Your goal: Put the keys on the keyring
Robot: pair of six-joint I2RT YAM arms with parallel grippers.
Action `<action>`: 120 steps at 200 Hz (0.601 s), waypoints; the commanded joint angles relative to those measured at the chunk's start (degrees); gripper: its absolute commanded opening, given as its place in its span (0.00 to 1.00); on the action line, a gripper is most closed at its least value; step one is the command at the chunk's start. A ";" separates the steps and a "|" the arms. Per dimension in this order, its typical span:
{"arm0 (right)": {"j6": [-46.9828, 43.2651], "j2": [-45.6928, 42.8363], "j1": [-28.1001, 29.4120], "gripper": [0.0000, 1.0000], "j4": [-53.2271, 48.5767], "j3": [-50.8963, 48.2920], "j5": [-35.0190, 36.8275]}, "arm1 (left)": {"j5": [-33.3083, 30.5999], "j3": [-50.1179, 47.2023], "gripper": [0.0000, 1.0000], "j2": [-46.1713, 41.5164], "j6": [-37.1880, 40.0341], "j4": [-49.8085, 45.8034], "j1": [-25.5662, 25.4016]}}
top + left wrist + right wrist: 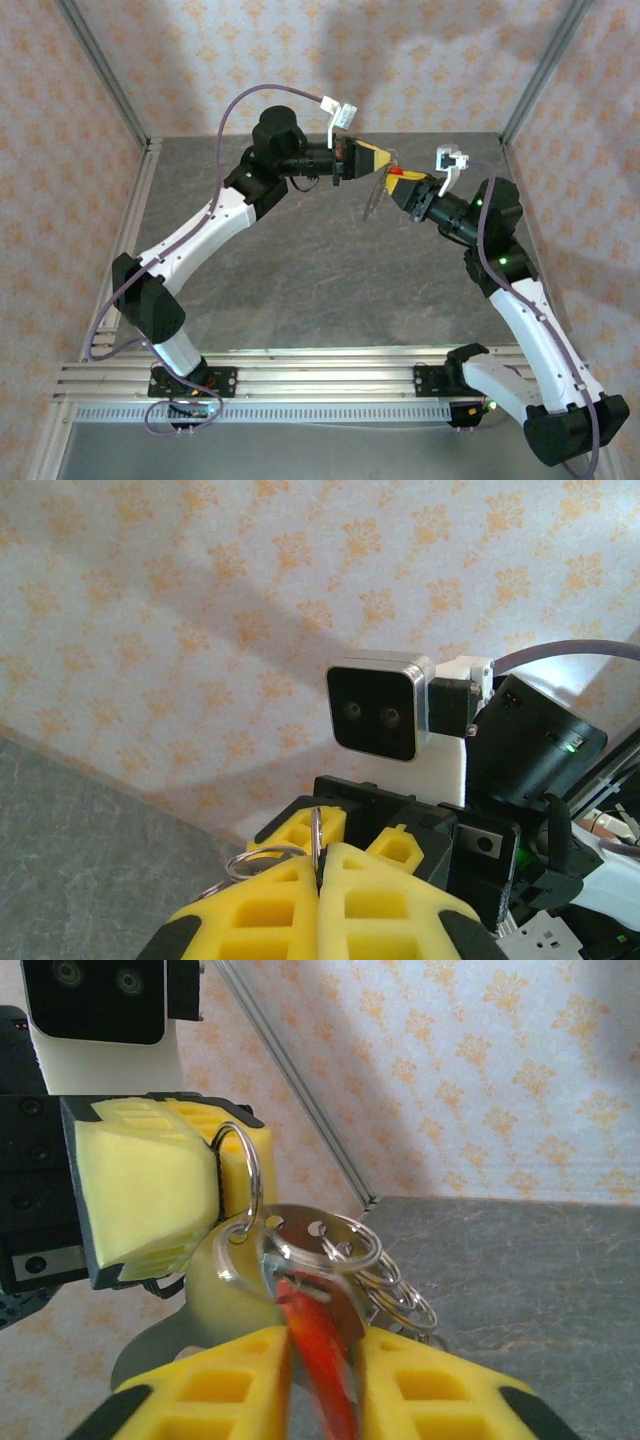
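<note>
My left gripper is shut on the keyring, a thin silver loop that stands on edge between its yellow pads. From the loop hang a flat metal tag with holes and a chain of small rings, a pale dangling loop in the top view. My right gripper faces the left one and is closing on the key, around the red head. The key's tip lies against the rings beside the left pads. The key shows as a red spot at the right fingertips.
Both grippers meet in the air over the back middle of the grey table. Patterned walls and a metal corner post stand close behind. The right arm's wrist camera sits just beyond the left fingers.
</note>
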 commanded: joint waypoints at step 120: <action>-2.14 -4.50 -0.75 0.00 -5.78 -0.91 3.46 | -9.13 -0.89 0.00 -4.95 4.47 -0.71 -0.11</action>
